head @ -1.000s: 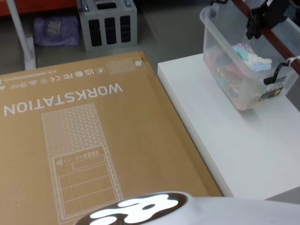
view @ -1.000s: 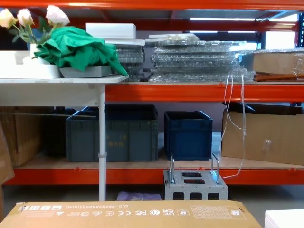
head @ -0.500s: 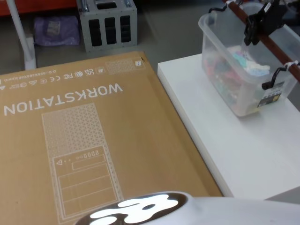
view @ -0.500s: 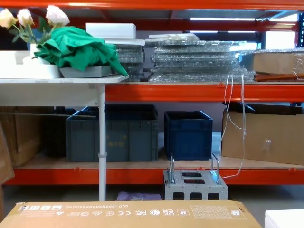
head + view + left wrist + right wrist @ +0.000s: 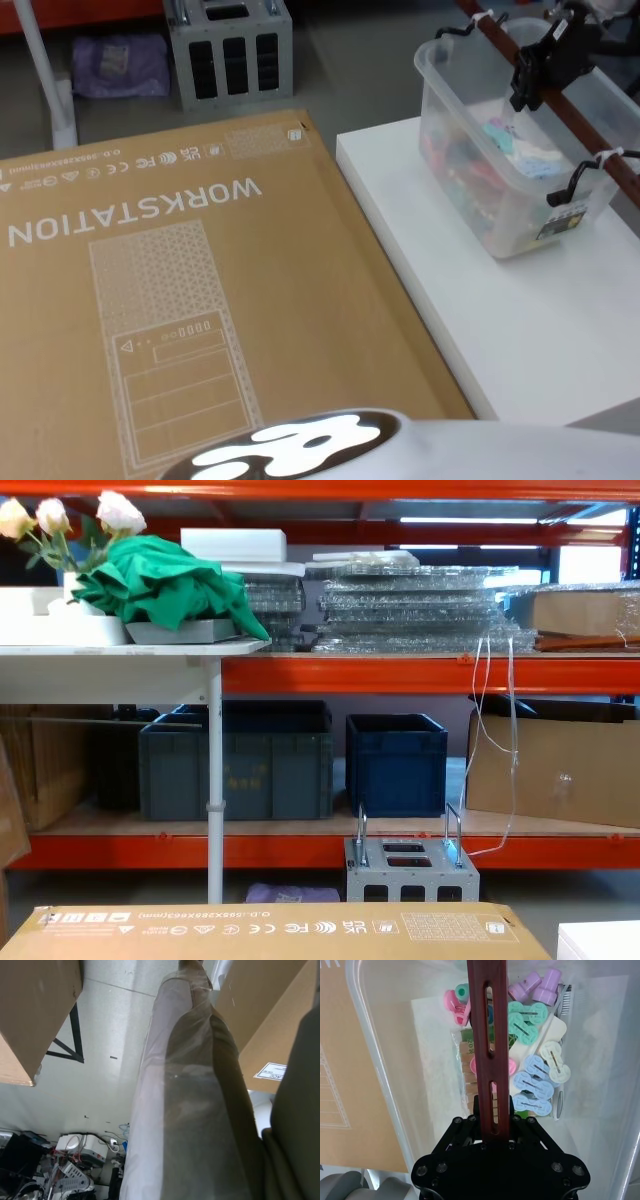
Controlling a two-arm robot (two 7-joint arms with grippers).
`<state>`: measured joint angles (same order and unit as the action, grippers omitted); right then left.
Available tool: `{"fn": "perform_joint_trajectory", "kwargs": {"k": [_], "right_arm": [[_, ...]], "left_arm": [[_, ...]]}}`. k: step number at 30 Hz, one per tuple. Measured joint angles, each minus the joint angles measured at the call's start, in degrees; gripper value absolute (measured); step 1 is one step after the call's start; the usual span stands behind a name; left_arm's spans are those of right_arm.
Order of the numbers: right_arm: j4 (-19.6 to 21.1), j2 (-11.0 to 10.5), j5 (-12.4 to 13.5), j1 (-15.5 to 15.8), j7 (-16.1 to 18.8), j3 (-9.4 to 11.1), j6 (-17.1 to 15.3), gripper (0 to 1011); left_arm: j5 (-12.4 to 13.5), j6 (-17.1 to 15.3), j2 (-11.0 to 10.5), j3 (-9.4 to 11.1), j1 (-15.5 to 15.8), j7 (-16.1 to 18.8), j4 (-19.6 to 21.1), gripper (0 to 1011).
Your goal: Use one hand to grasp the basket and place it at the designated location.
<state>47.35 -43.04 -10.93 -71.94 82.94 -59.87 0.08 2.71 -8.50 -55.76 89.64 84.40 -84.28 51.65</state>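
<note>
At the left of the head view a large cardboard box (image 5: 180,300) printed WORKSTATION lies flat, and just beside its right edge stands a white table (image 5: 520,330). The basket (image 5: 500,190) sits toward the far right of that table, a translucent tub with a thick rolled rim, its near corner out over the table's middle. Inside it lie pastel clips (image 5: 535,1075) in pink, green, blue and purple, a pack of wooden pegs (image 5: 466,1067), and a white piece under them. A dark red slotted handle bar (image 5: 490,1035) spans the tub's open top, tied to black hooks (image 5: 572,185) at the rim.

The right gripper (image 5: 537,72) is over the basket, above its middle, right at the bar. In the right wrist view the black fingers (image 5: 465,1132) sit on either side of the red bar, narrowed onto it with no gap visible, so the jaws are clamped on the handle and touch nothing else of the tub.

The left wrist view looks along a plastic-wrapped limb above a floor with cardboard boxes; whether the left gripper's jaws are open or closed I cannot tell.

In the chest view, orange shelving (image 5: 420,670) carries dark blue-grey crates (image 5: 395,765).
</note>
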Motion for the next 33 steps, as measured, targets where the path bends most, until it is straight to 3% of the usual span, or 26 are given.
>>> {"fn": "perform_joint_trajectory", "kwargs": {"k": [20,33], "right_arm": [[-5.04,2.56,0.23,-0.47,0.88,-0.99,2.74,205],[-5.98,3.13,0.10,-0.68,1.16,-1.41,3.24,205]], "left_arm": [[0.00,0.00,0.00,0.00,0.00,0.00,0.00,0],[0.00,0.00,0.00,0.00,0.00,0.00,0.00,0]]}}
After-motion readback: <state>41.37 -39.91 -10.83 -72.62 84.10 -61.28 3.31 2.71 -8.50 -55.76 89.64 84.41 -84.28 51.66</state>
